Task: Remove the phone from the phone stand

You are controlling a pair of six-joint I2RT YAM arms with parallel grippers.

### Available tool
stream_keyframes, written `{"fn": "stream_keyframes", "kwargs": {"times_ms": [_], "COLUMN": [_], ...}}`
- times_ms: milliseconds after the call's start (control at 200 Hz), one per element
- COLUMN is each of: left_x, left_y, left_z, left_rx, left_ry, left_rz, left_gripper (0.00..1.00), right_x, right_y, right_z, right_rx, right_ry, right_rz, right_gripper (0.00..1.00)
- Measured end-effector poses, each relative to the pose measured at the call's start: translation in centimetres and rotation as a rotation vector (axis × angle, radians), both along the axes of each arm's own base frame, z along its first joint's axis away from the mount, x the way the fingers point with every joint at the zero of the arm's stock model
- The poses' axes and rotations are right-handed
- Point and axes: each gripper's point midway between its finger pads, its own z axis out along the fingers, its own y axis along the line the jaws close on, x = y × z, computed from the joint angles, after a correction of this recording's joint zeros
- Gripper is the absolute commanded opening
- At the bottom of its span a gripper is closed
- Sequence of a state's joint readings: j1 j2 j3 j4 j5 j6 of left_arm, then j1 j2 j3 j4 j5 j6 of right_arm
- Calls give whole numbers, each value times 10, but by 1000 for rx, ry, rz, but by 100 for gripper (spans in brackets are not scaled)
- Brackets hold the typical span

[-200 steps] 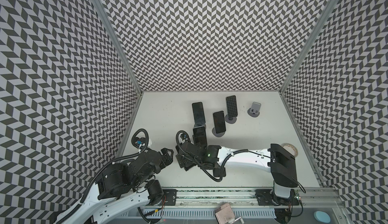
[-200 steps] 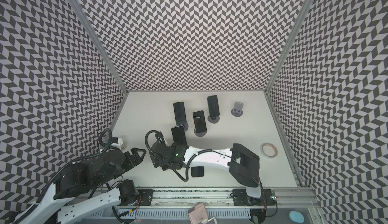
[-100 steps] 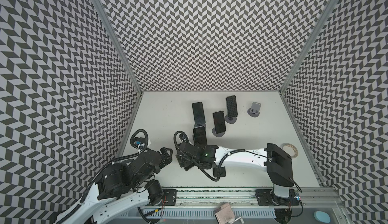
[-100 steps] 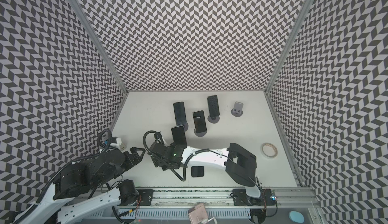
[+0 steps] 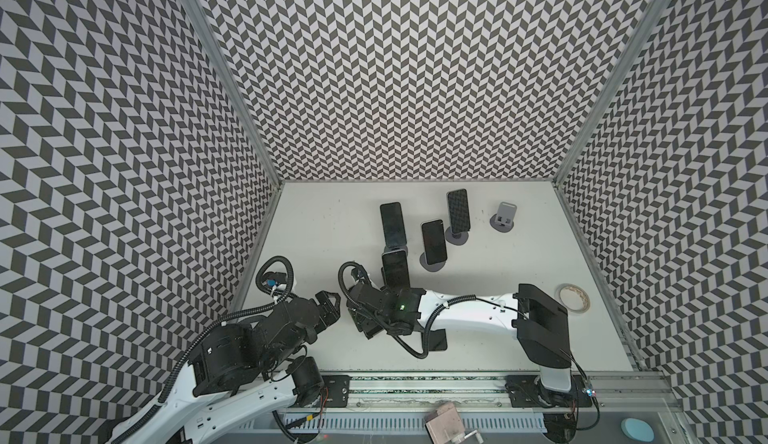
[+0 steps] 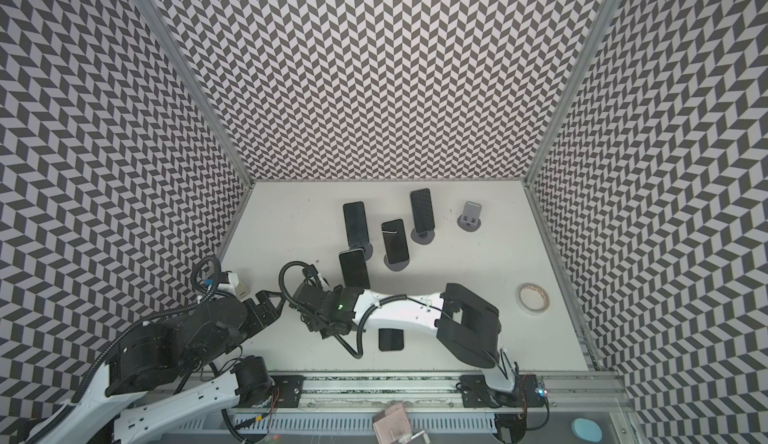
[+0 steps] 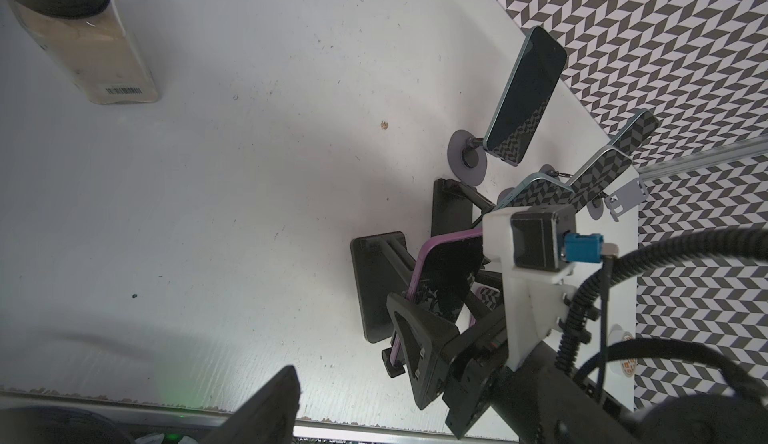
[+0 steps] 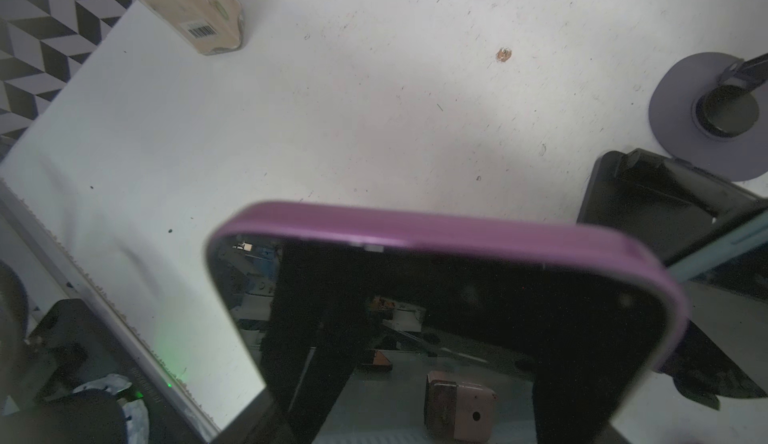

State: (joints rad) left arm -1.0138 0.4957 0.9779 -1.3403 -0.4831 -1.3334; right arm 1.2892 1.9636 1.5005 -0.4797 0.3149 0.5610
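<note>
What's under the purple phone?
A black stand: its flat base and sloping arm show beneath the phone. The cradle where the phone sits is hidden by the phone and the right gripper.

A roll of tape (image 5: 573, 299) is lying flat on the white surface (image 5: 332, 221) at the right of both top views, well apart from everything else. A beige bottle (image 7: 95, 46) with a dark cap is sitting near the surface's left edge. Chevron-patterned walls (image 5: 415, 67) are enclosing the surface on three sides. A teal disc (image 5: 637, 432) is resting in the lower right corner.
</note>
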Motion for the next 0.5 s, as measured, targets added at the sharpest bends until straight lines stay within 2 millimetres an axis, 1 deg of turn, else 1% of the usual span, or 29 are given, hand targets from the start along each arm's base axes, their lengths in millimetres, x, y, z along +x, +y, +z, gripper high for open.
{"fn": "stream_keyframes", "kwargs": {"times_ms": [240,501], "left_x": [0,0], "left_y": [0,0], "left_z": [0,0], "left_rx": [1,-4], "left_ry": [-1,-1], "left_rz": [1,5], "left_gripper": [90,90], "right_x": [0,0], "right_y": [-1,-1], "right_z": [0,0], "right_rx": [-7,-12], "right_ry": [-1,-7], "right_rz": [4,13], "right_gripper": [70,69]}}
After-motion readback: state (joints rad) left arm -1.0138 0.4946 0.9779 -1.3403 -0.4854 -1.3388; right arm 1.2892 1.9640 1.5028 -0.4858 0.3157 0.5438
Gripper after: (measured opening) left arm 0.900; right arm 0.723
